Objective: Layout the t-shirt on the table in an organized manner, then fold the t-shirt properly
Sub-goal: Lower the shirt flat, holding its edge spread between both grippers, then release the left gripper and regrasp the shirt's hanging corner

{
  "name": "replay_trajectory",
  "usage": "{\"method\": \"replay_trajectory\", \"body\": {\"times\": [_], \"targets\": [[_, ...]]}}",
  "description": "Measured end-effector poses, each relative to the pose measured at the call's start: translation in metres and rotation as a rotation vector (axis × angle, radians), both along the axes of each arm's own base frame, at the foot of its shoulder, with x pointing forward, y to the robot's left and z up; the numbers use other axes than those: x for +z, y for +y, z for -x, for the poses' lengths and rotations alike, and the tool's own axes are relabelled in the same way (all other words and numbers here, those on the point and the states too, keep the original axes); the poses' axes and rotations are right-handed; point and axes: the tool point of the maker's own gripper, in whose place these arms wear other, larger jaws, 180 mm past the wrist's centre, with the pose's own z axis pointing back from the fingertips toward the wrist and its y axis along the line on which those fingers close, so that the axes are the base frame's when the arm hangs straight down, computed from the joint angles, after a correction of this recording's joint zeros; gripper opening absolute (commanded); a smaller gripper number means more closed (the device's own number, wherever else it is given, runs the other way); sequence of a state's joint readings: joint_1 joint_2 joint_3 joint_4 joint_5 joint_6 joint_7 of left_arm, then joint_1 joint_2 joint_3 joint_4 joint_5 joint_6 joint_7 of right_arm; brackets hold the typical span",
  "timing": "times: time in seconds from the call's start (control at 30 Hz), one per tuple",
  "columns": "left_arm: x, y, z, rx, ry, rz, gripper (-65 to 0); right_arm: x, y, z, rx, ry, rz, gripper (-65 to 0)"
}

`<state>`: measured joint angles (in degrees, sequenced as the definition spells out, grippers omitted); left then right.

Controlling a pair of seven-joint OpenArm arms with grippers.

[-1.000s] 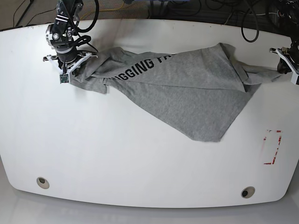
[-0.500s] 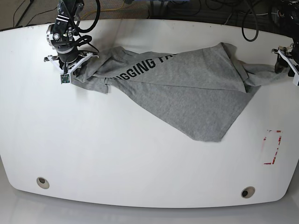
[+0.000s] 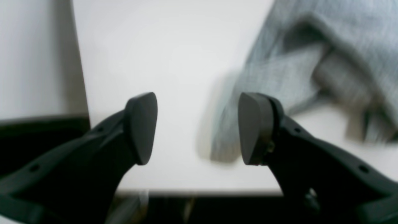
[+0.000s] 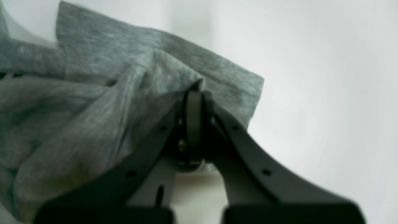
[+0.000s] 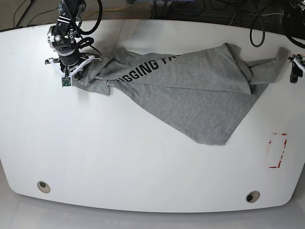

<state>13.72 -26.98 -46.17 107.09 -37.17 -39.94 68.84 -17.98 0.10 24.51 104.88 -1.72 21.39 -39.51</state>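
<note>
The grey t-shirt point(image 5: 190, 90) lies crumpled and skewed across the far half of the white table point(image 5: 119, 157), black lettering facing up. My right gripper point(image 5: 76, 70) is shut on the shirt's left end; in the right wrist view the closed fingertips point(image 4: 194, 93) pinch a bunched fold of the shirt point(image 4: 93, 109). My left gripper point(image 5: 296, 67) is at the table's right edge, open and empty. In the left wrist view point(image 3: 197, 129) its pads stand wide apart over bare table, and the shirt's sleeve point(image 3: 311, 62) lies just beside the right pad point(image 3: 255, 127).
Two round grommet holes point(image 5: 43, 186) point(image 5: 252, 196) sit near the front edge. A red-outlined rectangle mark point(image 5: 278, 150) is at the right. Cables run along the floor behind the table's far edge. The table's right edge lies close to my left gripper.
My left gripper has opened and let go of the sleeve, then drawn back to the right. The sleeve has dropped flat on the table. The right gripper stays shut on the shirt, all but still.
</note>
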Motion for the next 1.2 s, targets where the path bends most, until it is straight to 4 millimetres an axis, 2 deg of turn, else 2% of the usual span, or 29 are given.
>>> {"method": "replay_trajectory", "body": {"times": [0.17,0.23,0.47,0.57,0.6,0.7,0.83,0.97,1.03,1.2], "targets": [[0.03,-0.007,-0.042,-0.021,-0.116,-0.006,-26.1,0.001,0.005,-0.003,0.008,-0.008,-0.011,-65.0],[0.031,-0.013,-0.058,-0.04,-0.12,-0.013,-26.1,0.002,0.004,-0.004,0.004,-0.013,-0.009,-65.0],[-0.002,-0.058,-0.127,-0.102,-0.045,0.069,-26.1,0.004,0.005,-0.006,0.005,-0.019,-0.006,-65.0],[-0.009,-0.07,-0.155,-0.114,-0.068,0.096,-26.1,0.004,0.006,-0.006,0.008,-0.019,-0.007,-65.0],[-0.014,-0.069,-0.161,-0.094,-0.057,0.103,-26.1,0.005,0.006,-0.007,0.009,-0.021,-0.007,-65.0],[-0.031,-0.085,-0.183,-0.117,-0.042,0.133,-26.1,0.005,0.004,-0.008,0.002,-0.021,0.0,-65.0],[-0.063,-0.113,-0.199,-0.169,0.011,0.195,-26.1,0.007,0.005,-0.011,0.01,-0.027,-0.004,-65.0],[-0.092,-0.136,-0.207,-0.192,0.063,0.277,-26.1,0.008,0.005,-0.012,0.007,-0.032,-0.006,-65.0],[-0.105,-0.143,-0.207,-0.197,0.097,0.303,-26.1,0.008,0.004,-0.013,0.005,-0.033,-0.003,-65.0],[-0.122,-0.148,-0.211,-0.192,0.105,0.357,-26.1,0.009,0.003,-0.013,0.003,-0.035,-0.004,-65.0]]}}
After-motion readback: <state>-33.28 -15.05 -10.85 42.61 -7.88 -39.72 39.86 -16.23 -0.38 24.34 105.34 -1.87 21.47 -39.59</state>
